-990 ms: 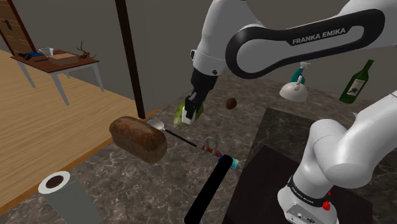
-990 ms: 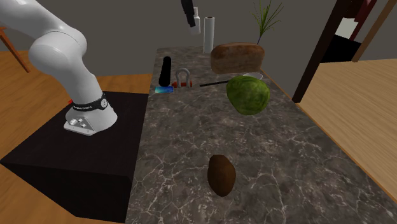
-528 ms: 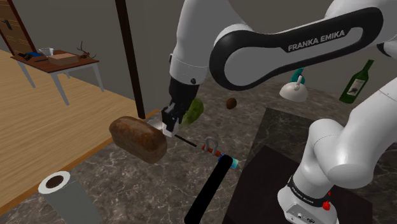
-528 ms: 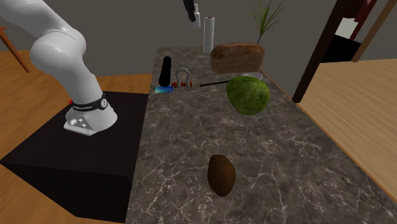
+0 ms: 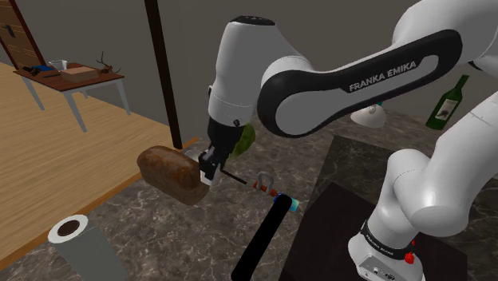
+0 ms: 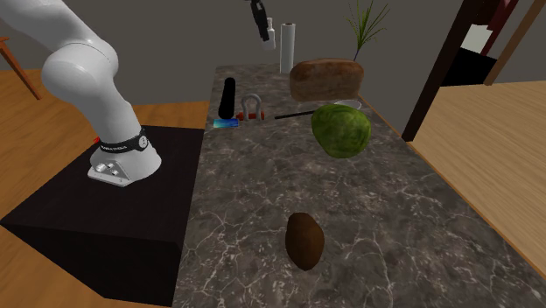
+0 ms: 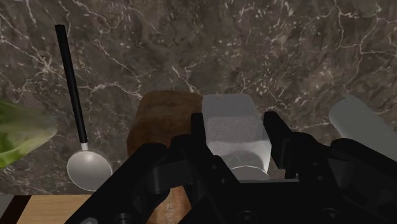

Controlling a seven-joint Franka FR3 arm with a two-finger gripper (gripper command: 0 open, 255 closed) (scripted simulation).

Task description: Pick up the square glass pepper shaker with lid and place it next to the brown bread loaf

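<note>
Pepper shaker (image 7: pixel 234 141) tight btwn gripper (image 7: pixel 236 122) fingers

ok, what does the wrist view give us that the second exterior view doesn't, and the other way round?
Wrist view's extra: the grip itself. The gripper has both fingers pressed on the sides of the clear shaker, with the bread loaf right beyond it.

Second exterior's extra: the brown oval thing, the black cylinder, the metal shackle and the arm's base on its stand.

Shared: gripper with shaker, loaf, green cabbage, spoon, white roll, marble counter.
</note>
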